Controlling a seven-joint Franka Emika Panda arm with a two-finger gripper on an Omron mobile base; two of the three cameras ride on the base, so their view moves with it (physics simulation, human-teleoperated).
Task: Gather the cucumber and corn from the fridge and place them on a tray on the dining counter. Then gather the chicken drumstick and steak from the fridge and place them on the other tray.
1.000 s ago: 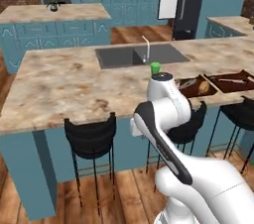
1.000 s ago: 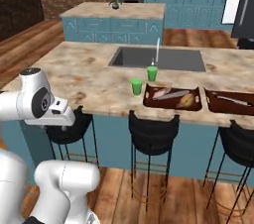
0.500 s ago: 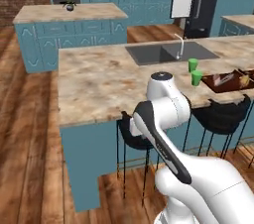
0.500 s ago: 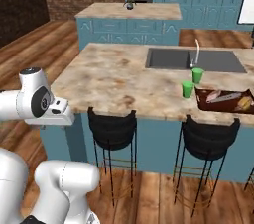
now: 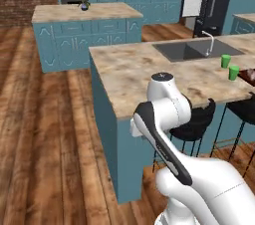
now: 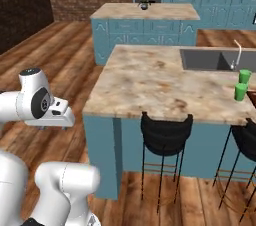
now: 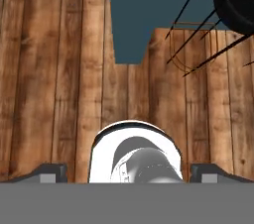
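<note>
Low against the robot's own body, the hand hangs with its two fingers wide apart and nothing between them. It points down at the wooden floor, with the teal base of the dining counter and the thin legs of a black stool just beyond.

Nothing about the hand has changed over the last second: it stayed empty and spread. What has changed is the whole picture, so the base has been driving. The trays that lay straight ahead have slid off to the right, and the near corner of the worktop now stands in front of the arm. The stool is tucked under its edge. Further along are the sink and two green cups, and what looks like the end of a tray sits at the frame's right edge.

The fridge stands well apart from all this, at the far back right across the kitchen, with a pale panel beside it that may be an open door.

My reading is that the robot is between deliveries, rounding the end of the counter to go back to the fridge for another item. Which foods remain to be fetched cannot be told from here.
</note>
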